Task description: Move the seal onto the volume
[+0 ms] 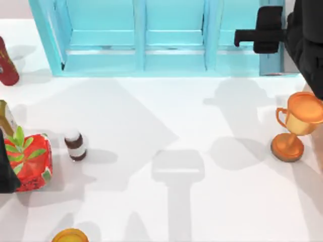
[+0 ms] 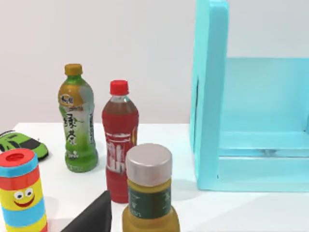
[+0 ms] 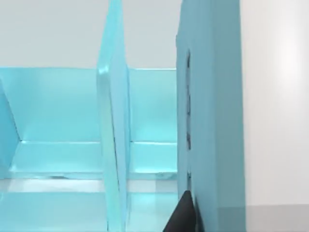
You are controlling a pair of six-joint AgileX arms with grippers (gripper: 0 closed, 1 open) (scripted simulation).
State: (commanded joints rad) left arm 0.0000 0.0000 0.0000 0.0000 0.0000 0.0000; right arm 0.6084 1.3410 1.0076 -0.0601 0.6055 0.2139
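The seal is out of view, and so is the volume. My right gripper [image 1: 247, 35] hangs high at the back right, in front of the light-blue shelf unit [image 1: 151, 38]; a dark tip of it lies against the shelf's side wall [image 3: 212, 121]. My left arm [image 1: 5, 169] sits at the table's left edge, beside a red strawberry-print box [image 1: 31, 162]. A dark part of the left gripper [image 2: 94, 217] points toward a group of bottles.
A brown bottle with a white cap [image 1: 75, 145] stands left of centre. An orange trophy [image 1: 295, 128] stands at the right. A dark red bottle [image 1: 6, 63] is far left, a yellow object [image 1: 69, 236] at the front. Green [image 2: 77, 121] and red [image 2: 119, 140] bottles stand by the shelf.
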